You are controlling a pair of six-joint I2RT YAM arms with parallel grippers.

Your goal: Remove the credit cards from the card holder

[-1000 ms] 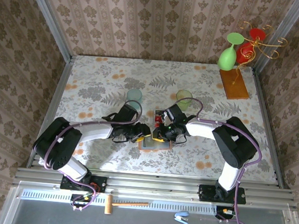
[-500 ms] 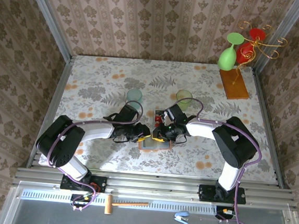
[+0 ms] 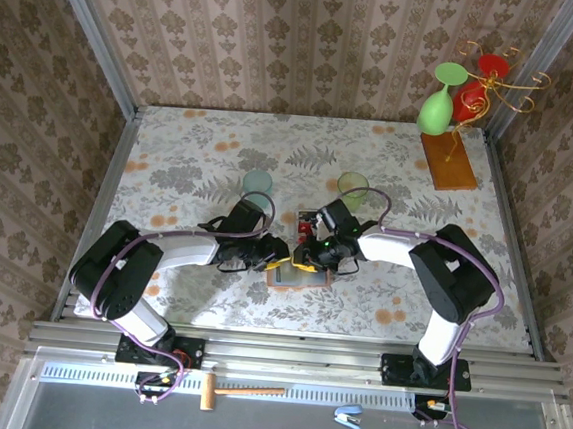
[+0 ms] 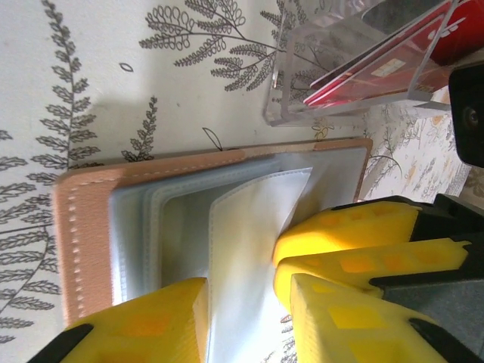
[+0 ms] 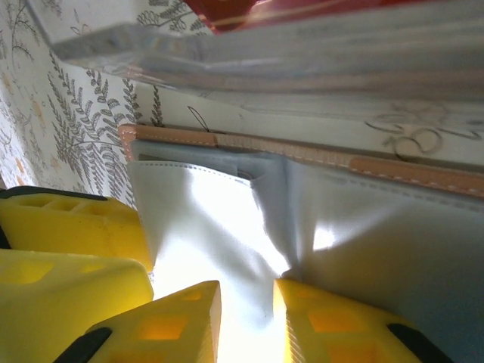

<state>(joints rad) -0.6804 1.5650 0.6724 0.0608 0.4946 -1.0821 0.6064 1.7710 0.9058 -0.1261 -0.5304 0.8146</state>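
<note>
As laid open on tabletop (image 3: 201, 157): card holder (image 4: 83, 227), right fingers (image 5: 174, 325) apart over a sleeve; left fingers (image 4: 144, 329) astride a sleeve, grip not discernible; red cards (image 4: 370, 72) in clear box (image 4: 281, 83) beside.

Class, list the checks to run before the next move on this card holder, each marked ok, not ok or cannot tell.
1. Card holder lying open: ok.
2. Left end effector straddling a clear sleeve, fingers apart: ok.
3. Right end effector firmly gripping a sleeve: not ok.
4. Any card inside the sleeves: cannot tell.
5. Clear tray holding red cards, beside the holder: ok.
</note>
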